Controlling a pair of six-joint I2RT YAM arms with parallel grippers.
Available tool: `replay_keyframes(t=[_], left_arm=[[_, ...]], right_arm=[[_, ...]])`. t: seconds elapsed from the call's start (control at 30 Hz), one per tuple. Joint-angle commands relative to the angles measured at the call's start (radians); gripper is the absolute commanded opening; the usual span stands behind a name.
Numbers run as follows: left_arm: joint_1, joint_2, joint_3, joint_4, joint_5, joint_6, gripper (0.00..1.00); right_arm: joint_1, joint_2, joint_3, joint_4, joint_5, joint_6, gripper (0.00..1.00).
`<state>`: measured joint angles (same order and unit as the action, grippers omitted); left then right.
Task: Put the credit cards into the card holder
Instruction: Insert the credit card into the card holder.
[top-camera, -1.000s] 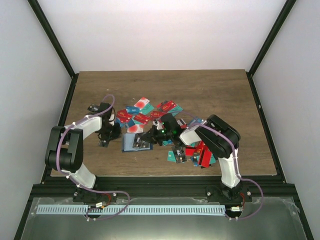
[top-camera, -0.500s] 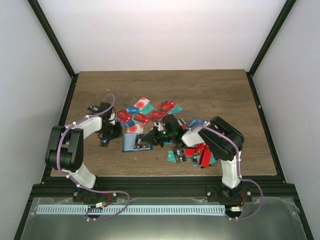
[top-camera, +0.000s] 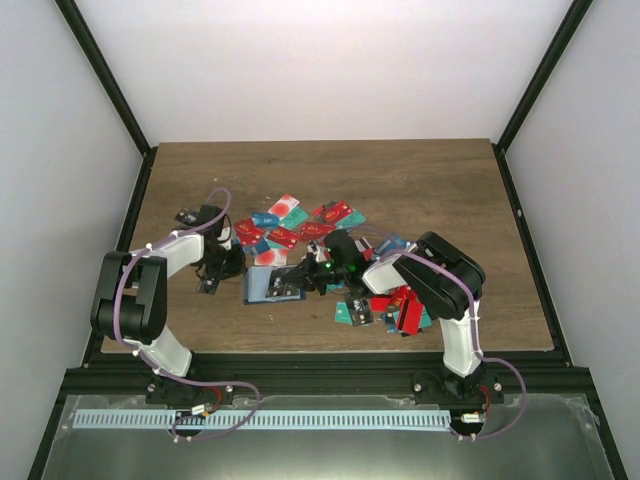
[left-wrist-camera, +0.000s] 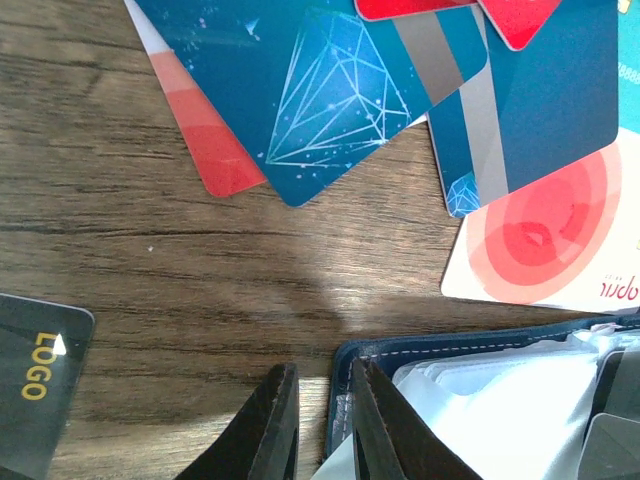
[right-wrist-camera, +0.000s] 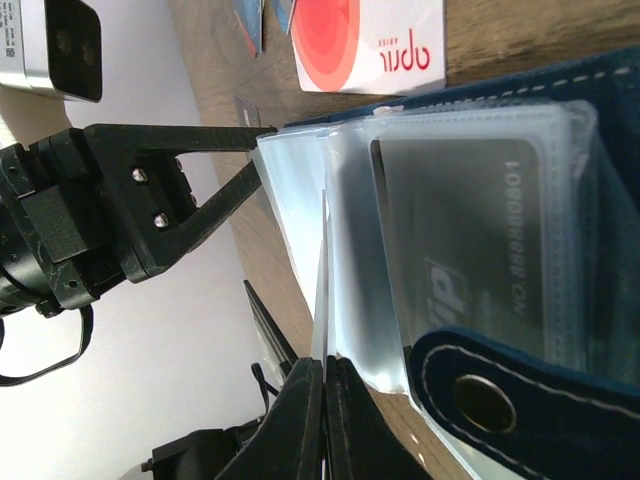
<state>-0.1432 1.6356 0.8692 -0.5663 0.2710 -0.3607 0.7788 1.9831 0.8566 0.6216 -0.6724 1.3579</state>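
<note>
The navy card holder (top-camera: 264, 288) lies open on the table, its clear sleeves fanned up (right-wrist-camera: 300, 190). My left gripper (top-camera: 236, 268) is at its left edge. In the left wrist view the left gripper (left-wrist-camera: 323, 370) is pinched over the holder's stitched navy rim (left-wrist-camera: 480, 348). My right gripper (top-camera: 301, 278) is shut on a thin credit card seen edge-on (right-wrist-camera: 323, 270) between the sleeves, as the right wrist view (right-wrist-camera: 325, 362) shows. A grey card (right-wrist-camera: 470, 230) sits in one sleeve. Loose credit cards (top-camera: 290, 230) lie behind the holder.
More red and teal cards (top-camera: 395, 305) are heaped under my right forearm. Black cards lie at the left (top-camera: 186, 215), and one marked LOGO (left-wrist-camera: 35, 370) is beside my left fingers. A white-and-red card (left-wrist-camera: 560, 230) touches the holder's far edge.
My right gripper has stayed over the open holder with the card. The left gripper has stayed at the holder's edge.
</note>
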Motion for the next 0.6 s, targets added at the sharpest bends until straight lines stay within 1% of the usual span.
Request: replay_keyframes(t=[0.0, 0.4, 0.57], left_arm=[[0.004, 0.016, -0.013, -0.001, 0.012, 0.018, 0.18], [0.004, 0.014, -0.018, 0.004, 0.025, 0.02, 0.18], [0.004, 0.019, -0.023, 0.013, 0.056, 0.029, 0.18]], right_arm=[[0.014, -0.004, -0.011, -0.004, 0.019, 0.005, 0.01], [0.02, -0.004, -0.016, -0.019, 0.033, -0.005, 0.01], [0.023, 0.016, -0.007, 0.035, 0.011, -0.013, 0.01]])
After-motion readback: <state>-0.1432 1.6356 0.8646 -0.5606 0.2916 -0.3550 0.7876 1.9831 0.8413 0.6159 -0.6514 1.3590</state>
